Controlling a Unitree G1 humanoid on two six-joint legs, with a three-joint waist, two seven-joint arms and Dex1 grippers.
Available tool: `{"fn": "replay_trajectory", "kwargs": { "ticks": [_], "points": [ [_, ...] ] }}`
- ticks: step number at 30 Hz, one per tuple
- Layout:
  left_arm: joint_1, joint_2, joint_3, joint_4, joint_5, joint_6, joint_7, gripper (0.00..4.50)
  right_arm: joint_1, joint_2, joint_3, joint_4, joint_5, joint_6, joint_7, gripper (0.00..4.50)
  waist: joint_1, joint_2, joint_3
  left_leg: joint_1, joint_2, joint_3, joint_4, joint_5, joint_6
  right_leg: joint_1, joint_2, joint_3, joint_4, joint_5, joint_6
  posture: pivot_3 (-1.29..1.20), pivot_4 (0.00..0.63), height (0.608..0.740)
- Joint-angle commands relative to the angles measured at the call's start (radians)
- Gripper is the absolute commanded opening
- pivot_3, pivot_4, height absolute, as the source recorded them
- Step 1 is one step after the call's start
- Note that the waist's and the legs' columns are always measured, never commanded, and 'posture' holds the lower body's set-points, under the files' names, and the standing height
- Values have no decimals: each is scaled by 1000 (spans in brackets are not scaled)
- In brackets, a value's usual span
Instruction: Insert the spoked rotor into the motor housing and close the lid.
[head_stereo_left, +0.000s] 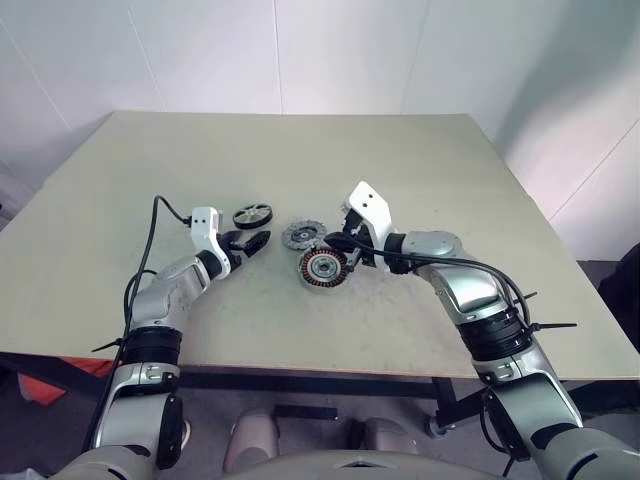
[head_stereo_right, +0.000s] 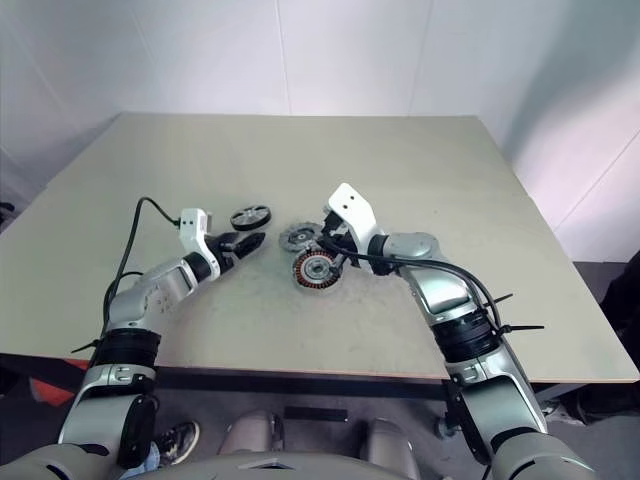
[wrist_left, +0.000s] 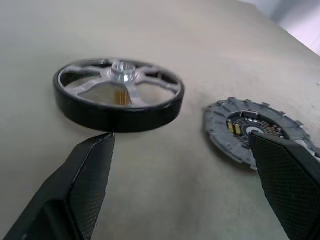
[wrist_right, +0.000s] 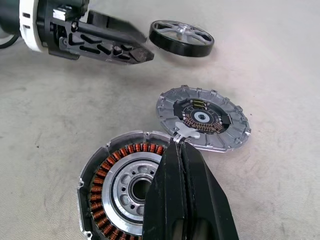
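Observation:
The spoked rotor (head_stereo_left: 252, 215), a dark-rimmed wheel with silvery spokes, lies flat on the table. Just to its right is the lid (head_stereo_left: 300, 236), a grey notched disc, and in front of that the motor housing (head_stereo_left: 323, 267) with its copper windings facing up. My left gripper (wrist_left: 181, 137) is open and low over the table, just short of the rotor (wrist_left: 118, 97), with nothing between its fingers (wrist_left: 90, 185). My right gripper (wrist_right: 177, 142) is shut; its tips hang over the housing's (wrist_right: 120, 185) far edge, beside the lid (wrist_right: 202, 117).
The beige table (head_stereo_left: 420, 180) stretches wide around the three parts. Its front edge runs close beneath both arms. A black cable (head_stereo_left: 150, 240) trails from the left wrist.

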Motion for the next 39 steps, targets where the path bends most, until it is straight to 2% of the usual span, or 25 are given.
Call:
{"fn": "replay_trajectory", "kwargs": {
  "ticks": [1,12,15,24,30,39],
  "points": [
    [-76,-32,62,61,-59,14,28,4500,-22,-8,-39,-20,19,1,-13,15,1,0,0,0,0,0,0,0,0,0,0,0,0,0,0,0,0,740],
    [-271,-141,291,398,-201,-60,142,4500,-19,-16,-53,4,14,2,-31,15,4,0,0,-4,0,-1,1,0,0,-2,0,-1,0,0,0,0,0,740],
    [-296,-149,333,440,-222,-94,164,3896,-17,-18,-55,6,10,4,-38,0,5,-1,0,-4,0,-1,1,0,0,-2,0,-1,0,0,0,0,0,740],
    [-312,-136,375,497,-244,-97,182,900,-26,-22,-63,28,9,3,-57,0,6,-1,0,-6,0,-1,1,0,0,-4,0,-1,0,0,0,0,0,740],
    [-305,-148,395,480,-304,-36,151,900,-60,-35,-81,117,-22,-9,-116,0,3,-1,1,-6,0,-1,1,0,0,-4,0,-1,0,0,0,0,0,740],
    [-297,-192,489,315,-609,308,39,900,-120,-132,-140,393,-146,-100,-306,0,12,-3,2,-11,-1,0,2,0,0,-7,-1,-1,0,0,-1,0,0,740]
  ]
}}
